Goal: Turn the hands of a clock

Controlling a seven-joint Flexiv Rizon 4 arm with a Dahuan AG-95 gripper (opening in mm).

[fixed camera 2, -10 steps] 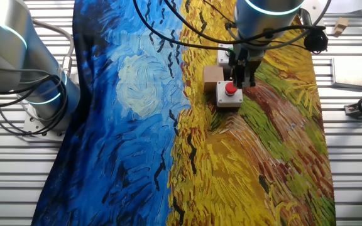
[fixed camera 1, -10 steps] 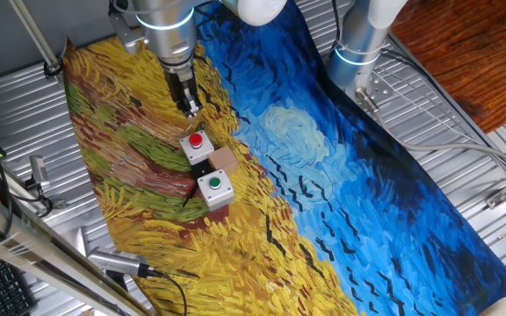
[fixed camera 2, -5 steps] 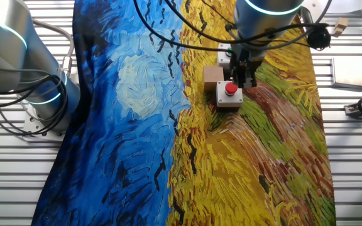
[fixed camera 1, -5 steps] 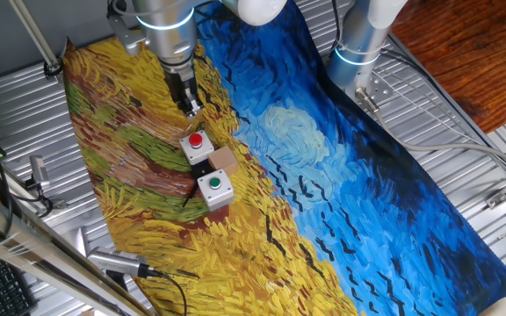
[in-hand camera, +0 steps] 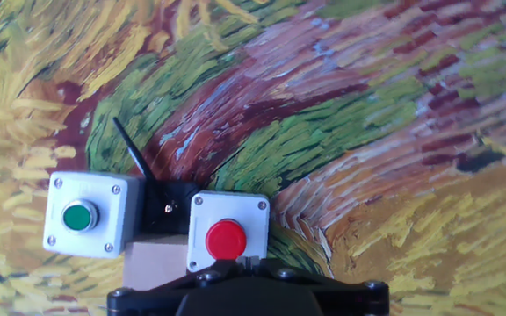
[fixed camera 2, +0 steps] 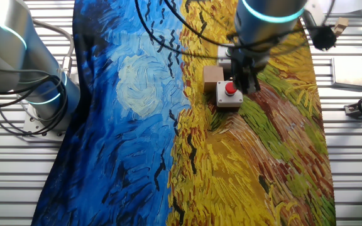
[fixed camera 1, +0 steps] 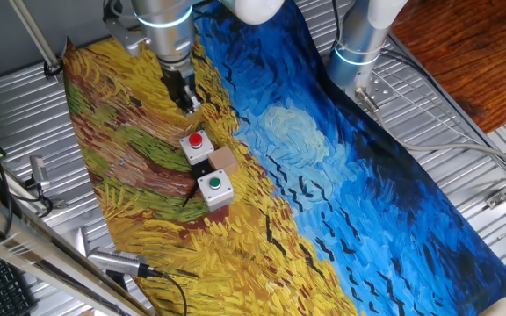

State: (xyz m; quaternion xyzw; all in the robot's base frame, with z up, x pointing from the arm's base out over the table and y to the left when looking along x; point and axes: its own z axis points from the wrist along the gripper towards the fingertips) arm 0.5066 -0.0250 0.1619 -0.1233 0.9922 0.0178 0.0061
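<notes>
No clock shows in any view. On the painted cloth stand a grey box with a red button (fixed camera 1: pixel 197 145) and a grey box with a green button (fixed camera 1: pixel 214 187), with a black clamp (in-hand camera: pixel 167 207) and a brown block (fixed camera 1: pixel 225 160) between them. My gripper (fixed camera 1: pixel 189 109) hangs just beyond the red-button box, fingers together and holding nothing. In the other fixed view my gripper (fixed camera 2: pixel 247 85) stands right beside the red button (fixed camera 2: pixel 230 90). In the hand view my gripper (in-hand camera: pixel 251 262) sits at the bottom edge, just below the red button (in-hand camera: pixel 225 239); the green button (in-hand camera: pixel 77 216) is at the left.
The yellow and blue painted cloth (fixed camera 1: pixel 341 193) covers the table. A second arm's base (fixed camera 1: pixel 358 44) stands at the cloth's blue edge, and shows in the other fixed view (fixed camera 2: pixel 24 69). Loose metal tools (fixed camera 1: pixel 117 262) lie off the cloth.
My gripper has shifted slightly away from the red-button box. The boxes, the clamp and the block have not moved.
</notes>
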